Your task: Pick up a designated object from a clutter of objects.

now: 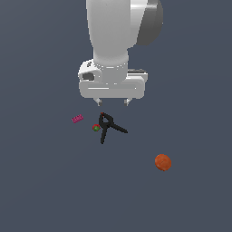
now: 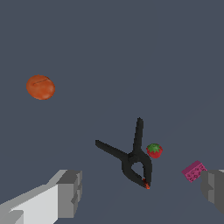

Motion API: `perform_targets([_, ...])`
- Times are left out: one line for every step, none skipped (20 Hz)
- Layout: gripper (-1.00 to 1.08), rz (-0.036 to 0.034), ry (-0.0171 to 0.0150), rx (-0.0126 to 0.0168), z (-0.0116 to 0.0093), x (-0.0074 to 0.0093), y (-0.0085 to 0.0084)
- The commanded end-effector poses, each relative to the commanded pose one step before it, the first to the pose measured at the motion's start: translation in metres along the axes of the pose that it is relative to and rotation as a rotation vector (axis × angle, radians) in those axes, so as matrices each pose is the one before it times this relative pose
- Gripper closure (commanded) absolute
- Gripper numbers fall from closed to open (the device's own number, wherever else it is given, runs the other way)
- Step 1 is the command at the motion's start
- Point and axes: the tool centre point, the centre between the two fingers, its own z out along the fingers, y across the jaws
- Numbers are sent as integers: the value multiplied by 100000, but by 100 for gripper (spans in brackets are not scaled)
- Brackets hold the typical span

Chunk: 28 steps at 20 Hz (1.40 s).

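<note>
The hand (image 1: 113,102) is hanging above the desk (image 1: 41,190) with its two fingers spread wide and nothing between them; in the wrist view the light finger (image 2: 65,192) is showing at one edge and the other finger is only just entering at the opposite edge. Nearest to it, almost directly underneath, the black spring clamp (image 1: 108,127) is lying flat with its handles splayed, and the tiny red-and-green strawberry (image 1: 96,128) is sitting just beside the clamp. The magenta brick (image 1: 78,118) is resting on the desk a little farther off, toward the exterior view's left of the hand, clear of the clamp and the little strawberry. In the wrist view it is lying close to the second finger rather than in the middle of the gap, so I am judging that the hand needs to shift sideways toward the exterior view's left before lowering. The brick's long axis is running slightly tilted across the exterior view. Farthest away, the orange ball (image 1: 163,162) is sitting well apart, toward the exterior view's right.
</note>
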Motion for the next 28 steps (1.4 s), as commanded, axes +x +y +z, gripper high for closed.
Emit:
perform_targets([-92,0,0,0,0,0,1])
perform_targets([-92,-22,63,19,-15,24,8])
perform_targets([-92,-84,250,83,-81,50,22])
perform_targets([-92,-131,385,126,-121,88,38])
perform_targets([-92,-183,530,171,-167,123,52])
perform_targets([-92,-239,675,213,-215,155,64])
perform_targets([-92,-271,734,225,-236,171,68])
perform_targets([-92,-233,591,175,-195,136,50])
perform_targets([-92,-183,425,122,-145,99,32])
perform_targets([-92,-129,262,72,-94,62,15])
perform_targets([-92,-65,97,24,-40,26,3])
perform_targets([-92,0,0,0,-16,-26,-7])
perform_targets([-92,120,-189,-48,92,-22,2])
perform_targets([-92,189,-48,9,70,-14,46])
perform_targets([-92,314,-1,43,101,-3,92])
perform_targets([-92,488,8,68,152,-4,148])
perform_targets([-92,667,-4,87,212,-9,198])
perform_targets([-92,853,-22,103,273,-16,250])
perform_targets([-92,1040,-36,119,333,-23,303])
perform_targets([-92,1212,-46,132,387,-30,352])
perform_targets([-92,1371,-52,143,434,-35,400])
perform_targets([-92,1523,-52,153,479,-40,446])
perform_targets([-92,1697,-51,163,527,-45,499])
perform_targets([-92,1868,-54,169,574,-52,551])
perform_targets([-92,2053,-59,171,626,-61,607])
perform_targets([-92,2242,-63,170,676,-70,665])
perform_targets([-92,2431,-64,165,723,-80,725])
perform_targets([-92,2625,-64,156,771,-90,786])
